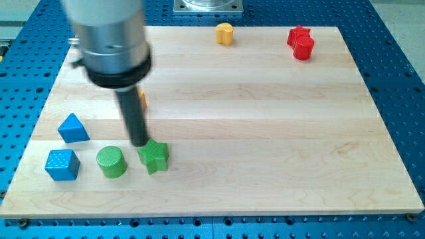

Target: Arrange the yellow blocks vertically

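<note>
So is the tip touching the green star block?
Cannot tell: in the camera view my tip ends right at the green star block's upper-left edge, with no gap or contact plainly visible.

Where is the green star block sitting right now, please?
The green star block sits near the view's bottom left, just right of the green cylinder, with my tip at its upper-left edge.

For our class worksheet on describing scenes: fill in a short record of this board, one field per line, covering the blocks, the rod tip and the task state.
Yellow blocks: yellow block at the view's top; a second yellow block mostly hidden behind the rod
My tip: just upper left of the green star
Bottom left: green cylinder, blue cube, blue triangle
Top right: red star
Task state: yellow blocks far apart
</note>
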